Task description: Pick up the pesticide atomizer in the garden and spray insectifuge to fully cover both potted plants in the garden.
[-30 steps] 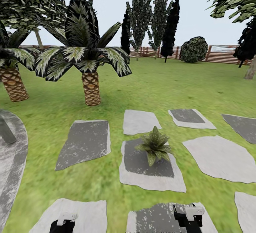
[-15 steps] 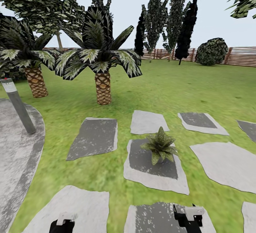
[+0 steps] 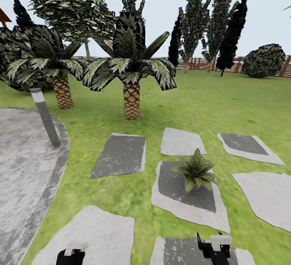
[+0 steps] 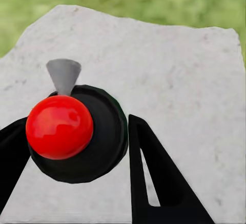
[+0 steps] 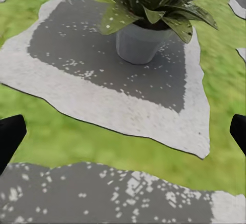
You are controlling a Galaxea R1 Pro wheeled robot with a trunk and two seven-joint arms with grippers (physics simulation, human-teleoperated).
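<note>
On the stepping slabs, the atomizer (image 4: 77, 131) is already held between the left gripper's (image 4: 77, 147) fingers.
One potted plant (image 3: 196, 170) stands ahead, unsprayed as judged; the right gripper (image 5: 123, 131) is spread wide, empty.

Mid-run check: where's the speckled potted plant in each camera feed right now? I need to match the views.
Head view: the potted plant stands on a grey stepping slab, right of centre, ahead of the right gripper.
Right wrist view: the same plant, in its grey pot, at the upper middle of the picture.
Left wrist view: not in it.
Shared landmark: the slab with the dark patch under the pot.
</note>
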